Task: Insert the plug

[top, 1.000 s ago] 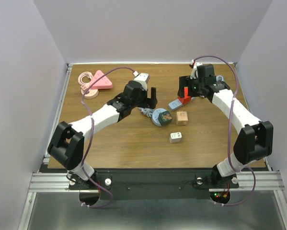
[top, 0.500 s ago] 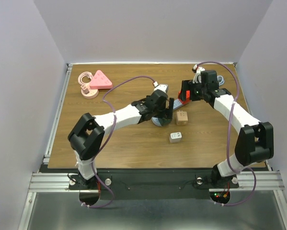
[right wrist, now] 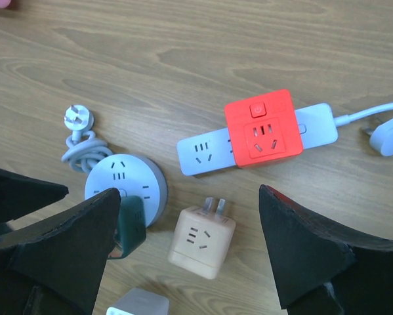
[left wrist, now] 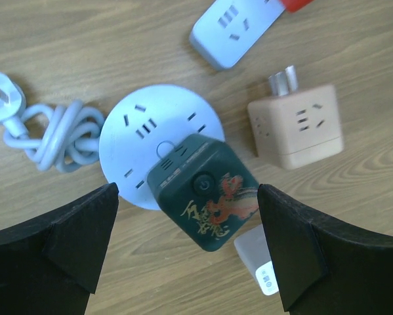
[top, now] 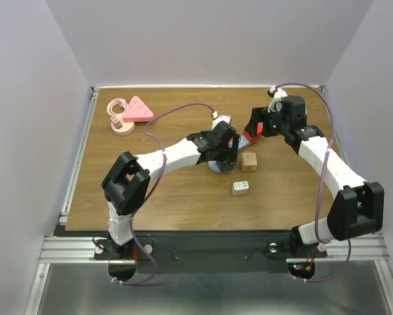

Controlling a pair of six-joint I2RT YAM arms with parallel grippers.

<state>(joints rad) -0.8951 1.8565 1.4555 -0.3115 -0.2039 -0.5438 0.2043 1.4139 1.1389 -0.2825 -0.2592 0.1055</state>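
Near the middle of the tabletop [top: 170, 190], round socket [left wrist: 137, 125] lies flat with sockets up. Green cube plug [left wrist: 203, 190] sits on top of it, toward one edge of the disc and overhanging the rim a little. Cannot tell if the prongs are fully in.

Left gripper [left wrist: 186, 197] hangs right above the green cube plug. Jaws wide apart, one finger on each side, nothing clamped, neither finger touching the cube in the wrist view.

The socket's own cord [left wrist: 52, 134] is coiled just beside it, its white plug end lying flat on the wood.

Tan cube [left wrist: 298, 125] lies just beside the round socket, apart from it, with its prongs pointing along the tabletop toward the power strip [right wrist: 203, 151]. The strip lies flat behind the tan cube and a red cube [right wrist: 260, 128] sits on it near mid-length. The strip's cable runs off to the right side.

Right gripper [right wrist: 187, 191] hovers above the strip area. Jaws apart, holding nothing, looking down on the strip, the tan cube and the round socket.

Small white cube [top: 241, 188] rests on the tabletop nearer the arm bases, close to the tan cube but not touching it.

Pink triangular strip [top: 138, 110] with its coiled pink cord sits at the far left corner, well apart from the rest.
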